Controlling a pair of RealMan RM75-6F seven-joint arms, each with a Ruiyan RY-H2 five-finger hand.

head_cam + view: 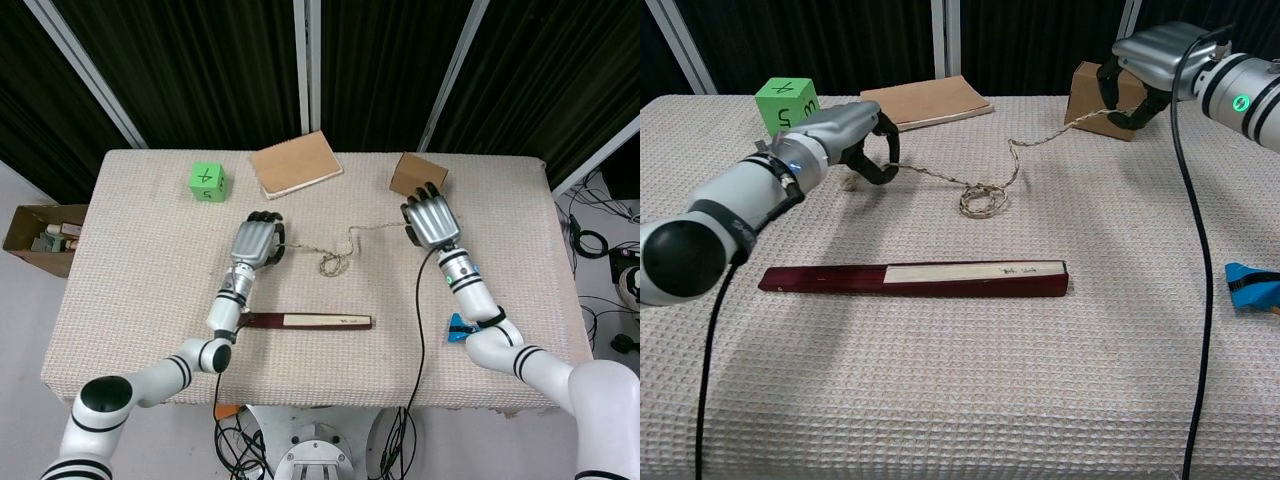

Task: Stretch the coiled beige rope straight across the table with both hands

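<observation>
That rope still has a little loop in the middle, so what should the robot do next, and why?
Probably keep drawing the two hands apart. The left hand and the right hand each hold an end of the beige rope, yet a small coil lies on the table between them, so the rope is not yet straight.

1 rope, 1 green cube, 1 notebook, 1 cardboard box, 1 long dark red folded hand fan, 2 hands
</observation>
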